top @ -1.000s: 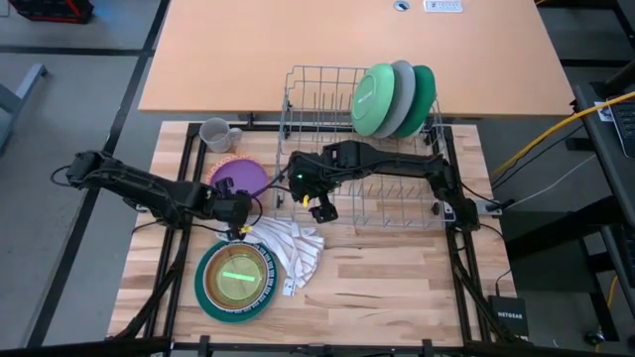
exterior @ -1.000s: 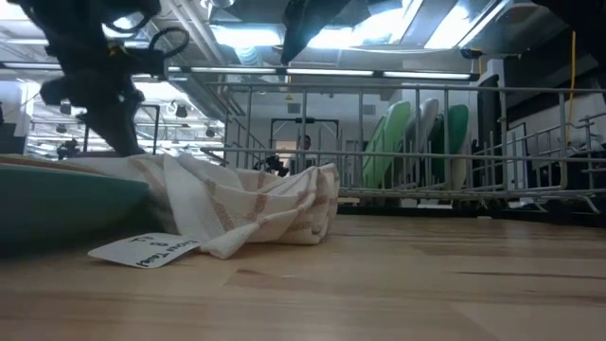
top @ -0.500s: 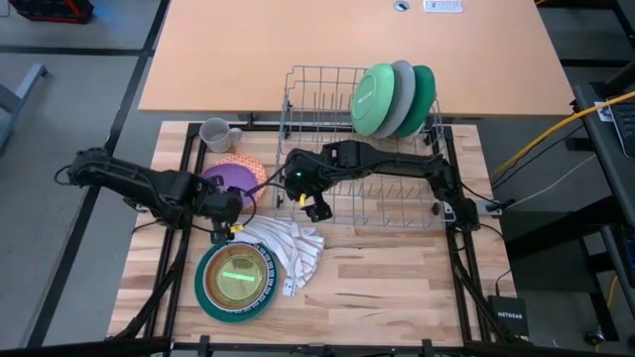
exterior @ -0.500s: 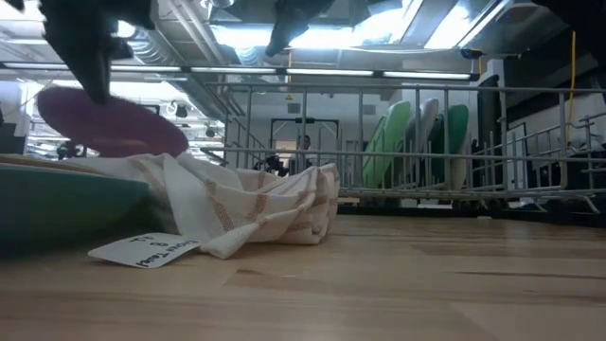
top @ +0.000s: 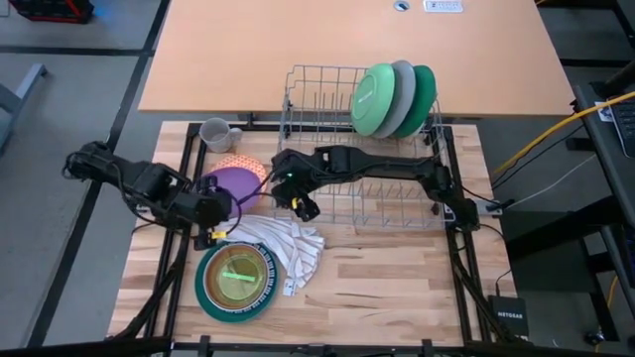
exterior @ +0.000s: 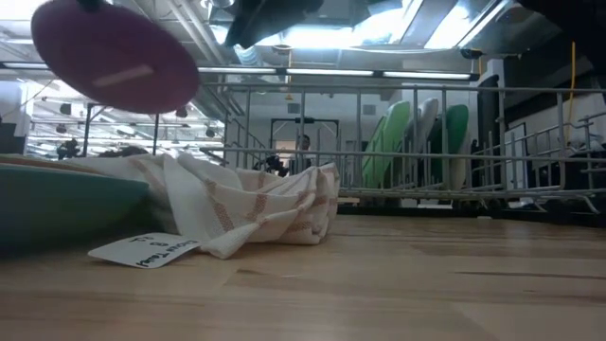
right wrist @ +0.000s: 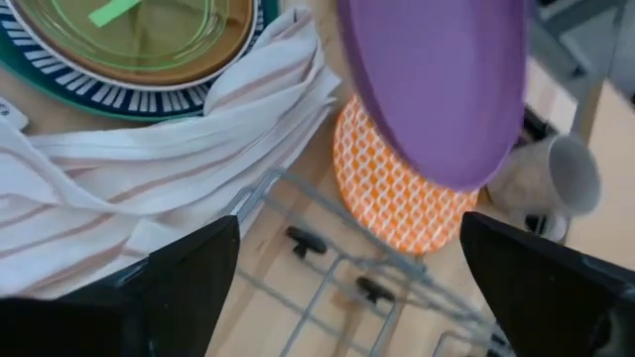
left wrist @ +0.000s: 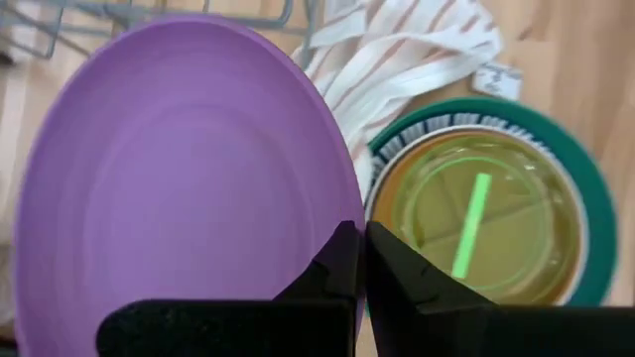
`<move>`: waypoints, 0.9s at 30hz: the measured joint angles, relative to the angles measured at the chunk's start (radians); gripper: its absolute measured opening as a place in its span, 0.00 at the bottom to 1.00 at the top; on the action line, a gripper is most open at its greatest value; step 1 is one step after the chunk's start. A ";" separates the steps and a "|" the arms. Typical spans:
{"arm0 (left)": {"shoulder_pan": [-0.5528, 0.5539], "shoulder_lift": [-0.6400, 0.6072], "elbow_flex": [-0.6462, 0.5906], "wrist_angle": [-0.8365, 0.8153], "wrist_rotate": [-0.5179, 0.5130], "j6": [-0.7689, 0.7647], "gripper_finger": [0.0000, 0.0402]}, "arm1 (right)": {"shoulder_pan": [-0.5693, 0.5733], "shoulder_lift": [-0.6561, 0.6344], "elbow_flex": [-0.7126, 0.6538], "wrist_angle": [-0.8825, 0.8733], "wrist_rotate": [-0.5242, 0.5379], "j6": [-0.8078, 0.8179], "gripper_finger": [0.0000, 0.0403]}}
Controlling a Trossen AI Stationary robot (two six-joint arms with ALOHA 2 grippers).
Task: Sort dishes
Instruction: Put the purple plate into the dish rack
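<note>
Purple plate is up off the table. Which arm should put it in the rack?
Left. Its pincer is shut on the purple plate, lifted beside the wire rack. The right pincer hangs open and empty at the rack's near corner.

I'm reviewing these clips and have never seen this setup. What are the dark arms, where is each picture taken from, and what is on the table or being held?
Two robot arms work at a wooden table. One camera looks straight down, one sits at table height, and one rides on each wrist. The left gripper is shut on the rim of a purple plate, lifted off the table. The right gripper, open, hovers by the wire rack, which holds three upright plates. Also there: a grey mug, an orange patterned plate, a striped cloth, and a teal plate carrying a yellow-green dish.
</note>
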 joint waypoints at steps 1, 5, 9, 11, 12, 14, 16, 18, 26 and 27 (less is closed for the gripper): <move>-0.009 0.000 0.010 -0.002 0.000 0.000 0.00 | 0.000 0.001 0.000 0.006 0.000 -0.020 0.96; -0.026 -0.001 0.039 0.004 -0.001 0.022 0.00 | 0.000 0.003 0.000 0.046 0.000 -0.072 0.96; -0.029 -0.001 0.046 0.008 -0.003 0.026 0.00 | 0.000 0.003 0.000 0.095 -0.028 -0.097 0.96; -0.029 -0.001 0.046 0.012 -0.003 0.031 0.00 | 0.000 0.003 0.000 0.111 -0.062 -0.108 0.96; -0.029 -0.001 0.046 0.022 -0.003 0.040 0.00 | 0.000 0.003 0.000 0.119 -0.078 -0.109 0.96; -0.029 -0.001 0.046 0.056 -0.004 0.069 0.00 | 0.000 0.003 0.000 0.123 -0.102 -0.110 0.96; -0.029 -0.001 0.046 0.076 -0.005 0.098 0.00 | 0.000 0.003 0.000 0.123 -0.117 -0.110 0.94; -0.029 -0.001 0.046 0.105 -0.005 0.133 0.00 | 0.000 0.003 0.000 0.122 -0.131 -0.110 0.91; -0.029 0.000 0.047 0.158 -0.005 0.194 0.00 | 0.000 0.003 0.000 0.118 -0.132 -0.102 0.70; -0.029 0.000 0.047 0.168 -0.005 0.207 0.00 | 0.000 0.003 0.000 0.115 -0.131 -0.102 0.68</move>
